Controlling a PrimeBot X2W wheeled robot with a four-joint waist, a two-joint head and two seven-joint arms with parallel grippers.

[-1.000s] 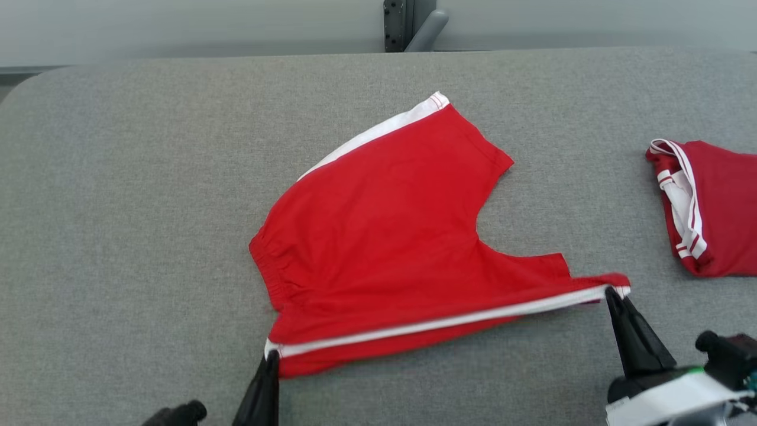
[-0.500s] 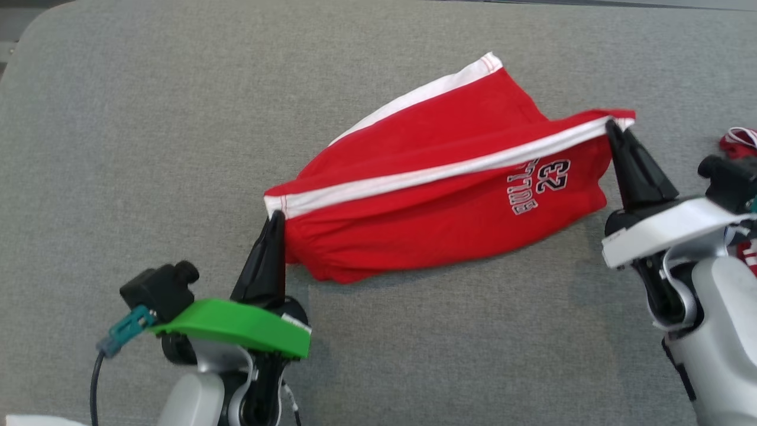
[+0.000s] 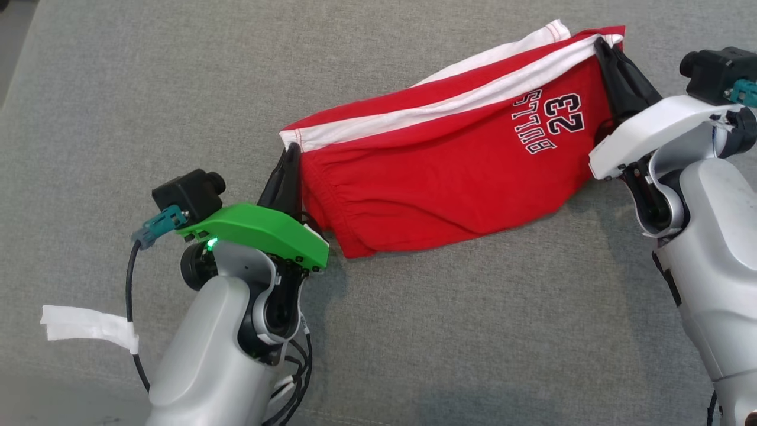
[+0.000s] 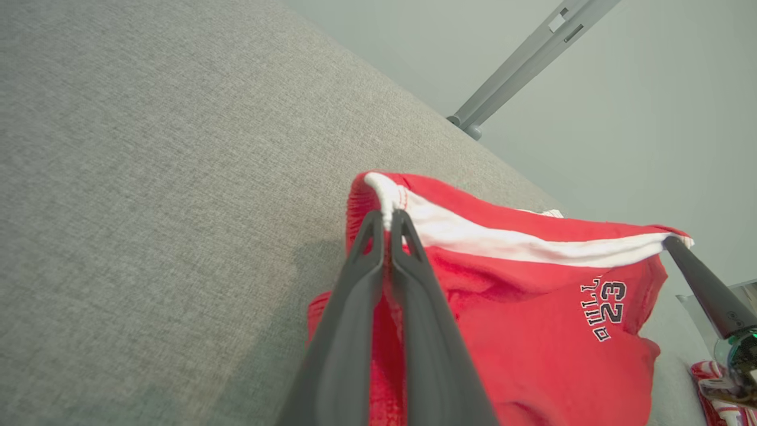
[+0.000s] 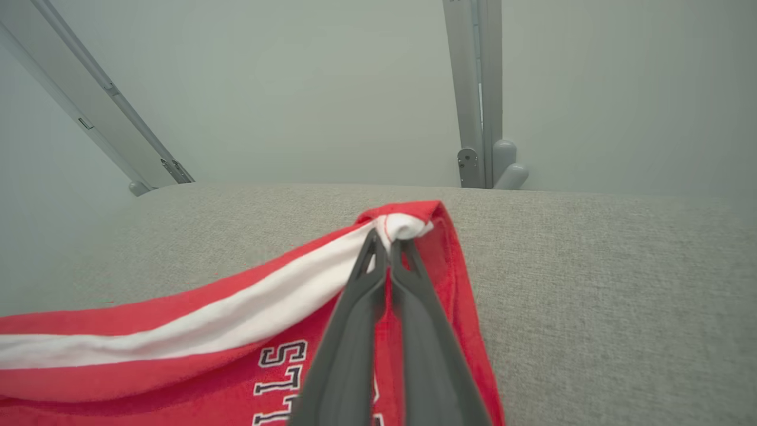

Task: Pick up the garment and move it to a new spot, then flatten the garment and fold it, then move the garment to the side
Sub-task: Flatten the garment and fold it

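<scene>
The garment (image 3: 449,171) is a pair of red shorts with a white side stripe and a "BULLS 23" print, folded over lengthwise on the grey table. My left gripper (image 3: 291,152) is shut on its waistband corner at the white stripe, which also shows in the left wrist view as the garment (image 4: 532,296) held by my left gripper (image 4: 387,216). My right gripper (image 3: 602,42) is shut on the leg-hem corner, and in the right wrist view the garment (image 5: 195,343) hangs from that gripper (image 5: 387,236). The stripe edge is stretched between both grippers, and the rest sags onto the table.
The grey fabric table (image 3: 148,89) spreads all around the shorts. A second red and white garment (image 4: 718,402) peeks in at the lower right of the left wrist view. Metal frame posts (image 5: 479,89) stand behind the table's far edge. A white tape tag (image 3: 83,325) hangs off my left arm cable.
Both grippers carried the striped edge up and away over the far half, folding the shorts; the printed side now faces up. The head camera has tilted down, shifting the whole picture.
</scene>
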